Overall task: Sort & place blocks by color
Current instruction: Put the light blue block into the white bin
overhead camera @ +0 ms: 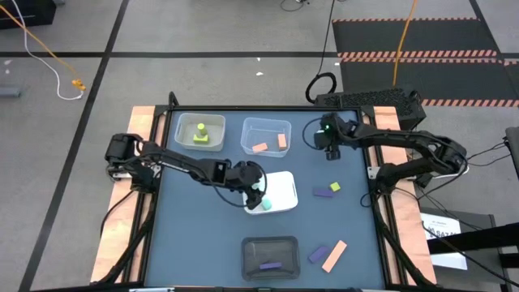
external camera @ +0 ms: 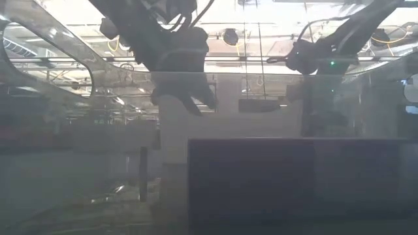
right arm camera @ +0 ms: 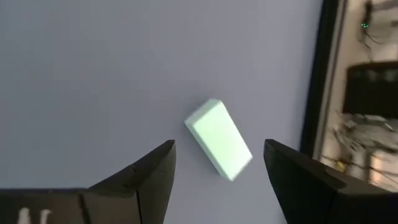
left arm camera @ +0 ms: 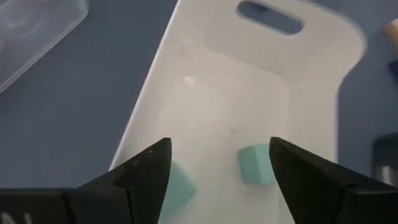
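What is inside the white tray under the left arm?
Two mint-teal blocks lie in the white tray, one partly hidden behind the open left tool. The tray's near corner is covered.

Overhead view straight down on table (overhead camera: 203, 235), low view level, wrist views close, downward.

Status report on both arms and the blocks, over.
Left gripper open over white tray, two mint blocks inside. Right gripper open above loose mint block. Nothing blocking.
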`<state>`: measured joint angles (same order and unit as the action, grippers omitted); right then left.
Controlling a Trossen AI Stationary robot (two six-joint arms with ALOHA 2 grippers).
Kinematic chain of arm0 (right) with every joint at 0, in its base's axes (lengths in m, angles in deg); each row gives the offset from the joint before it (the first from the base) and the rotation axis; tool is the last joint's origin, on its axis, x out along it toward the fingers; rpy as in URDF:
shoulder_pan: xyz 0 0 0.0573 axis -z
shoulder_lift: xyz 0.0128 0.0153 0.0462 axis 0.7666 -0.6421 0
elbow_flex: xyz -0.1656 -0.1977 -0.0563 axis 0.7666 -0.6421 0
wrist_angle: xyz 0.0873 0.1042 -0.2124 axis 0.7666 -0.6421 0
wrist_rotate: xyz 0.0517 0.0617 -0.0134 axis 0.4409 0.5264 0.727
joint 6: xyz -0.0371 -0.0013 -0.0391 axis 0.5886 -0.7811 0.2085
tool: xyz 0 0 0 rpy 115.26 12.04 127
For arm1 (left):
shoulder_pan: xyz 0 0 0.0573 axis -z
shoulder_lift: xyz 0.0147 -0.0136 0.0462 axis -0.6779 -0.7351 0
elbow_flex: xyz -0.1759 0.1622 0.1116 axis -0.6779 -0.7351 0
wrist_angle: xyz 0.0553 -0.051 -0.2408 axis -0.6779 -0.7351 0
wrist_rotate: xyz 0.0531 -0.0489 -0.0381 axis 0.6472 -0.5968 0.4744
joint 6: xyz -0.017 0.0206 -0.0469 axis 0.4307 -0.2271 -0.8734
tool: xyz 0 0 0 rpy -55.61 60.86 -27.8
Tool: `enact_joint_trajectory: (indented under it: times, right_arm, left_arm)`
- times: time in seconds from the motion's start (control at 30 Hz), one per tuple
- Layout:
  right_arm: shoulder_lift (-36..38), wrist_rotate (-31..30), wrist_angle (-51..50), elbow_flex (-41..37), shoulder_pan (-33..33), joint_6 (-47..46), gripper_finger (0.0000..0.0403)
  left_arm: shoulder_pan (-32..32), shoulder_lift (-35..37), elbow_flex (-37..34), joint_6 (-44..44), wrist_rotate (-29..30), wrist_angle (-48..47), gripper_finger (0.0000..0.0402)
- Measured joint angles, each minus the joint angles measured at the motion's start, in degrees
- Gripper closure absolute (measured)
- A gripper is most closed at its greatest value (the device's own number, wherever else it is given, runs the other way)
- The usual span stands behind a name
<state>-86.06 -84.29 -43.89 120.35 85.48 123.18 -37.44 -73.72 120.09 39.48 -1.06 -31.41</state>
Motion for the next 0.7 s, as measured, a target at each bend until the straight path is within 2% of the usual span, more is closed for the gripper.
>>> enact_joint_trajectory:
  times: [0.17, 0.47, 0.7]
  right_arm:
    - [-1.8, 3.3, -0.1, 0.0, 3.1, 2.1, 0.0170]
    - [-9.5, 2.5, 1.6, 1.0, 5.9, 8.2, 0.0170]
    - [-8.5, -0.2, 1.3, 3.5, 6.3, 10.1, 0.0170]
  left_arm:
    - [0.5, 0.1, 0.0, -1.1, -2.7, 2.4, 0.0145]
    - [0.7, 0.1, 0.0, -1.1, -3.3, 4.5, 0.0193]
    - [0.7, 0.1, 0.0, -1.0, -3.3, 4.5, 0.0220]
